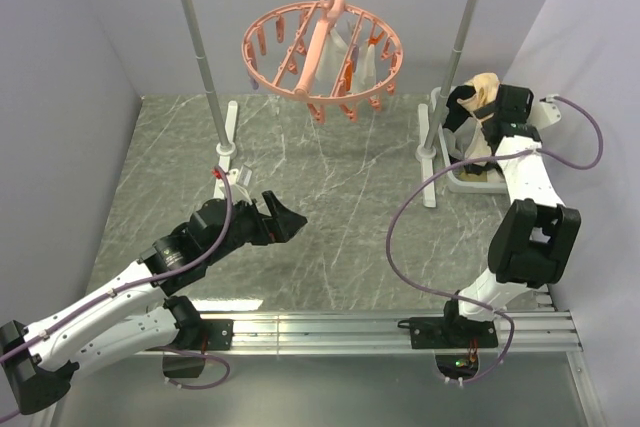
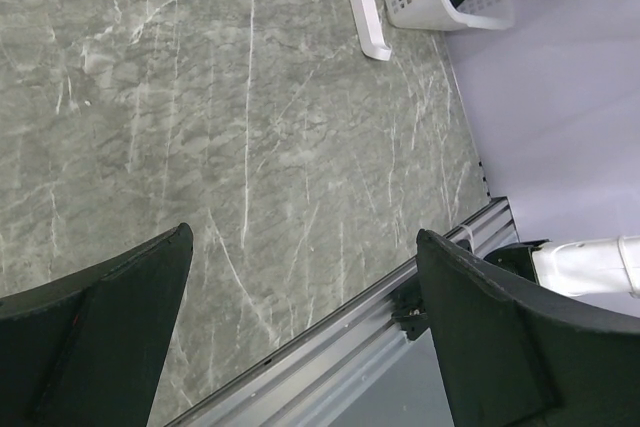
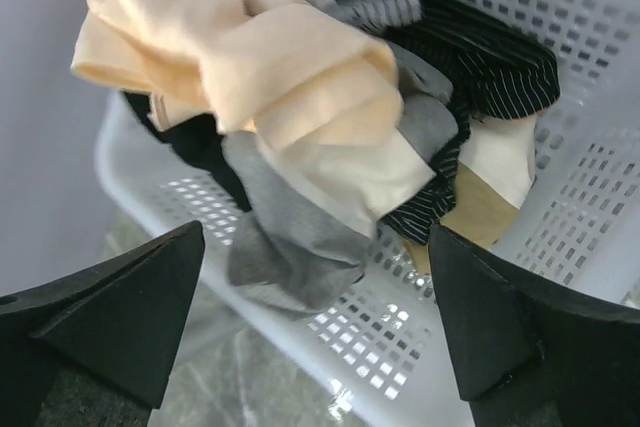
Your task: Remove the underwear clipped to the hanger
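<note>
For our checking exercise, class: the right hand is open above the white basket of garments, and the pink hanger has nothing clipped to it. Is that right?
One detail is wrong. The right hand is open above the white basket of garments, but the pink hanger is not bare: pale underwear hangs clipped inside its ring, as the top external view shows.

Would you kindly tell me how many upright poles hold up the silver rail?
2: the left pole stands at the back left, the right pole at the back right beside the white basket. None looks hidden.
</note>
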Motion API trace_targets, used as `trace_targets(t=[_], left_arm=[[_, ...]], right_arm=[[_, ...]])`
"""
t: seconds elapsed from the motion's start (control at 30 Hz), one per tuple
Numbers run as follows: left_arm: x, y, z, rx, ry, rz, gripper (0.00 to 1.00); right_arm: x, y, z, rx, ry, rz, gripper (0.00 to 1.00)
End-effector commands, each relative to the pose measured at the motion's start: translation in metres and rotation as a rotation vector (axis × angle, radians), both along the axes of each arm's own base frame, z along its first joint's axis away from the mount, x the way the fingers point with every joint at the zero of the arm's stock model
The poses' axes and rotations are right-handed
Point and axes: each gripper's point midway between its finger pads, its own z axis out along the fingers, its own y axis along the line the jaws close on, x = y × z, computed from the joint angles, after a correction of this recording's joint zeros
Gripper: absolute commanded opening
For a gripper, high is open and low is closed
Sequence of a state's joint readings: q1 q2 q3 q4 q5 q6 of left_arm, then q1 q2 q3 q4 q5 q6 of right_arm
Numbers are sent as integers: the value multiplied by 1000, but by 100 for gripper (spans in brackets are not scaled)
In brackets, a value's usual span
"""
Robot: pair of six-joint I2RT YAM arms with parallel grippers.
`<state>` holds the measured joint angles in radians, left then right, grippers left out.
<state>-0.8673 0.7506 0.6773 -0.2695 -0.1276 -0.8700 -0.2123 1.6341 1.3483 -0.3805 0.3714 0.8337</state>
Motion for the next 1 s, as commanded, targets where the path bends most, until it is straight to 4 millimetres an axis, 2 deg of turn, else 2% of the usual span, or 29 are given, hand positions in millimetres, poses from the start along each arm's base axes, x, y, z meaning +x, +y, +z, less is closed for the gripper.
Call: trace_targets(t=[0.0,0.07,0.13,0.17,0.23,0.27,0.3,0.33,0.37,0.4,0.47,0.5,0.6,0.63,0.7,0.73,0.83,0.9,0.93,0.97], left_arm=[[1,-8,21,-53,-46,-26,99],[0,-8,19,-50,-51,-29,100],[0,-7,17,-49,-56,-30,99],[0,-6,13,-45,-55,-28,100],[2,-3,8,-35,-55,-14,99],[2,-3,5,-34,-61,-11,100],[3,-3,4,-30,-68,-10,99],[3,-3,1,-23,-70,-13,99],[4,-4,-1,-16,-69,-16,99],[5,-6,-1,-13,-73,-20,99],[7,-9,-2,5,-77,-33,100],[8,-12,-1,8,-84,-41,100],[12,-15,1,25,-109,-52,99],[17,-16,6,25,-144,-45,100],[28,-14,1,56,-187,-12,99],[39,-12,6,44,-237,40,99],[66,-12,1,94,-323,122,100],[84,-28,2,92,-376,137,100],[96,-40,-10,139,-392,121,99],[105,-49,-4,126,-425,123,99]], right_arm=[[-2,-2,68,-32,-111,14,100],[-14,-1,64,-35,-74,11,100],[-23,9,61,-32,-105,64,100],[-25,27,58,-14,-131,169,99],[-43,47,54,-24,-225,261,96],[-42,62,62,-46,-299,330,95],[-58,84,49,-19,-316,421,94],[-63,99,46,-8,-338,481,93],[-65,123,49,-29,-365,577,93],[-74,137,42,-32,-357,635,93],[-80,161,39,-76,-344,725,93],[-86,189,35,-91,-343,822,93],[-87,216,23,-167,-337,929,95],[-88,223,20,-162,-340,964,97],[-92,238,10,-157,-345,1020,98],[-96,242,7,-151,-351,1031,100],[-115,252,-1,-143,-373,1047,100],[-131,256,-5,-125,-393,1047,100],[-140,265,-6,-103,-401,1064,100],[-148,265,-10,-106,-402,1061,100]])
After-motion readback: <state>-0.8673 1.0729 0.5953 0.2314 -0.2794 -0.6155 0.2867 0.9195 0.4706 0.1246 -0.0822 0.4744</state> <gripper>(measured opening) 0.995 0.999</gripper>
